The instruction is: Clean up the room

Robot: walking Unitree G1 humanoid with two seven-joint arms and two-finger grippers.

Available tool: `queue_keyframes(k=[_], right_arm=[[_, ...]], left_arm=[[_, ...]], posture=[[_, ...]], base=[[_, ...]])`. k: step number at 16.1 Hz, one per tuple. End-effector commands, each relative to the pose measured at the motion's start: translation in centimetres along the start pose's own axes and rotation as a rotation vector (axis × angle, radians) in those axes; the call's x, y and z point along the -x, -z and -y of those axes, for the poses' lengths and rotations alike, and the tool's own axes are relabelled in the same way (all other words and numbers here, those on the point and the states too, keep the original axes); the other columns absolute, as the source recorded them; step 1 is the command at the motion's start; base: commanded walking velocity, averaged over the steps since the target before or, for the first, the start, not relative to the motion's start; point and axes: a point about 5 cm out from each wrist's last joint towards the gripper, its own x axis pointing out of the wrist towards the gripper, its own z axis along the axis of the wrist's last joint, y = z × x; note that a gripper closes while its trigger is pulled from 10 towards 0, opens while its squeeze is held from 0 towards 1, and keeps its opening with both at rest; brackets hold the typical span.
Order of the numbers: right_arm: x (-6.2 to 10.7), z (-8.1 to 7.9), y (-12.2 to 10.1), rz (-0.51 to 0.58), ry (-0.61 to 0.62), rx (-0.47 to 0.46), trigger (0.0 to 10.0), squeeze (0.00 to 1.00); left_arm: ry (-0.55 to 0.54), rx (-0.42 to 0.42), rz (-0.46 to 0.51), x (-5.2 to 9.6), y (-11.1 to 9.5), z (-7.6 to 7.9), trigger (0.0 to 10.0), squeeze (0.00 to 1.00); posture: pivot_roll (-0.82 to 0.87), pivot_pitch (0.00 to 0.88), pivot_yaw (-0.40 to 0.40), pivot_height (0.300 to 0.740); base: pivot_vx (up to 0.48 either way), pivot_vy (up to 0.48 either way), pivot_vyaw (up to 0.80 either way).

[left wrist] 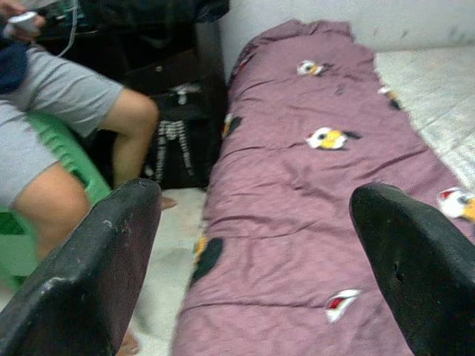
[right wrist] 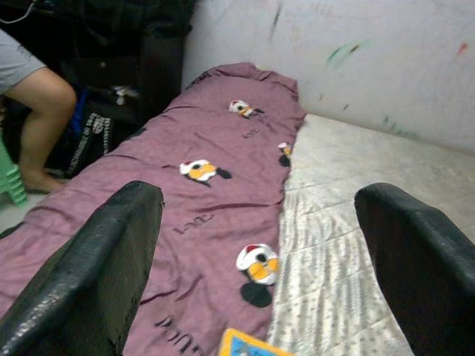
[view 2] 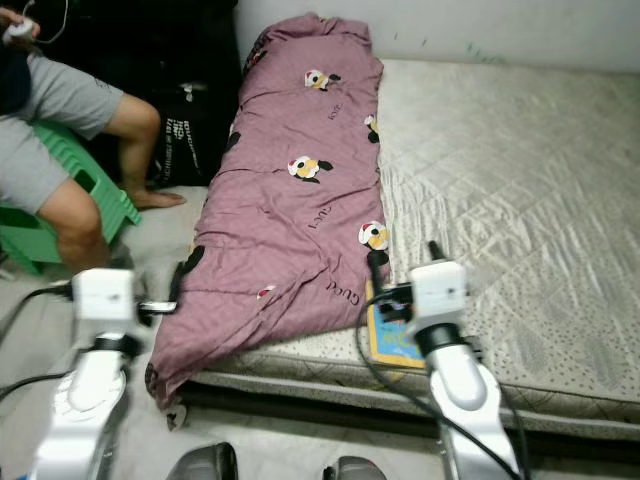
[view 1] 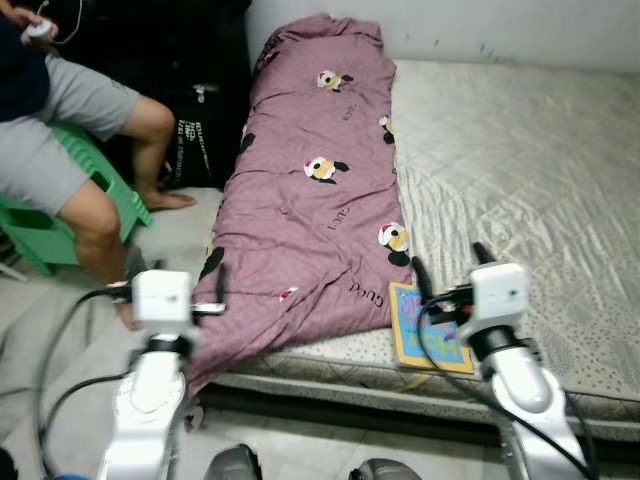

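Nearest the head camera, at the bottom of the frame, both silver arms rise toward the bed. The left gripper [view 1: 215,290] sits in the lower left with its fingers [left wrist: 89,274] spread wide and empty, hovering over the near corner of the purple blanket [view 1: 310,200] where it droops off the mattress edge. The right gripper [view 1: 445,275], in the lower right, also stands open and holds nothing; it hovers above the colourful book [view 1: 425,335] lying at the front edge of the mattress [view 1: 520,170].

Outward from the fingers, the blanket runs as a long folded strip from the lower centre up to the top centre of the frame, along the left side of the mattress, with its near end touching or slightly overlapping the book's left edge. The rest of the mattress, to the right, is bare quilted fabric.

In the upper left a person sits on a green plastic stool [view 1: 95,200], one bare leg [view 1: 120,220] coming down close beside the left arm.

The risks come mostly from that crowding. A wide swing of the left arm could strike the person's leg. If the left gripper pinches only the hanging corner, the blanket will likely slide off onto the floor rather than straighten. Pulling the blanket may also drag the book off the edge, though whether the cloth actually covers the book is hard to judge from here.
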Motion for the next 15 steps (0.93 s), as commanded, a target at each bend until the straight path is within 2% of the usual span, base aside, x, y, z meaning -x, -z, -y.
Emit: queue_keyframes(k=[1,9,15], right_arm=[[-0.29,-0.34,-0.35,0.013,-0.006,-0.022,10.0,0.0],[-0.45,-0.31,-0.43,0.011,-0.007,-0.027,10.0,0.0],[-0.48,-0.31,-0.42,0.009,-0.011,-0.028,10.0,0.0]], left_arm=[[-0.02,-0.014,-0.011,0.11,0.25,-0.84,10.0,0.0],[-0.012,-0.01,-0.011,0.19,0.27,-0.66,10.0,0.0],[-0.011,-0.009,-0.013,0.21,0.33,-0.64,10.0,0.0]], posture=[[-0.07,0.088,-0.017,0.74],[-0.07,0.089,-0.021,0.74],[-0.07,0.092,-0.021,0.74]], base=[[0.0,0.0,0.0],[0.0,0.0,0.0],[0.0,-0.276,0.0]])
